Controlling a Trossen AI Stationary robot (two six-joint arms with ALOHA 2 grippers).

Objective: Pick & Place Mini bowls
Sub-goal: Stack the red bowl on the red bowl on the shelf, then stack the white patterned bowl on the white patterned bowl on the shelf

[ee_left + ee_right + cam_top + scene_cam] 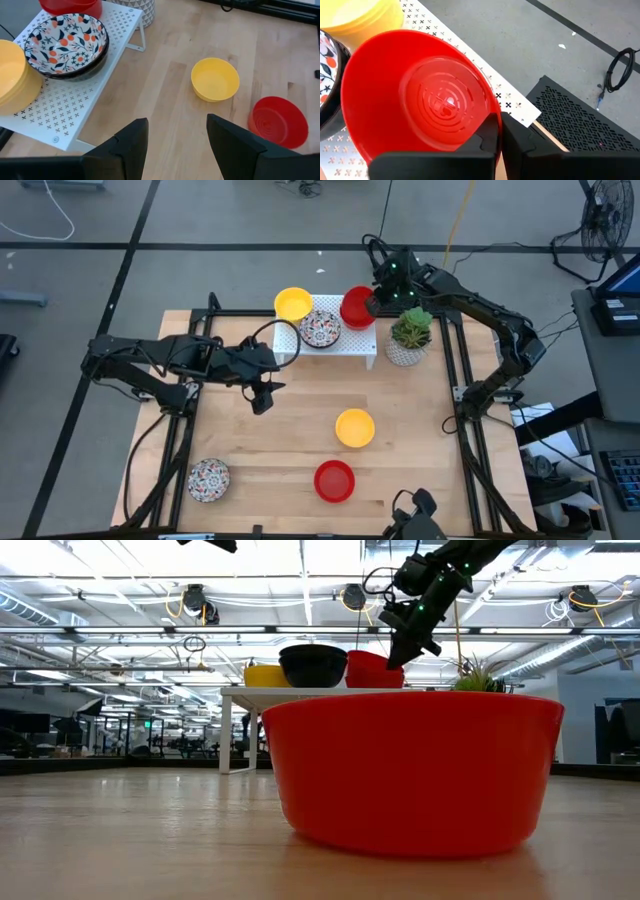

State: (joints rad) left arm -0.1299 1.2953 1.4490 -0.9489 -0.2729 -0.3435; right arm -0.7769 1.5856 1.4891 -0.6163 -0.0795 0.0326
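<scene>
My right gripper (372,302) sits at the far end of the white perforated metal rack (352,346), its dark fingers (487,142) pinched together on the rim of a plain red plastic mini bowl (415,105), which tilts above the rack top. My left gripper (175,145) hangs over the middle of the table with its fingers spread apart and nothing between them.

The table is a pale wooden board (280,440) in a black frame, standing on a grey concrete floor crossed with dark lines; across it I see a long hall with ceiling lights and ducts.

On the rack a yellow bowl (293,303) and a mosaic bowl with orange and dark flowers (321,329) stand side by side. Loose on the wood lie another yellow bowl (354,427), a second red bowl (334,481) near the front edge, and another mosaic bowl (208,479) at the left corner. A white pot with a green plant (408,340) stands just beside the rack.

In the low view the near red bowl blocks most of the table, and I cannot tell whether any of the bowls are stacks.
</scene>
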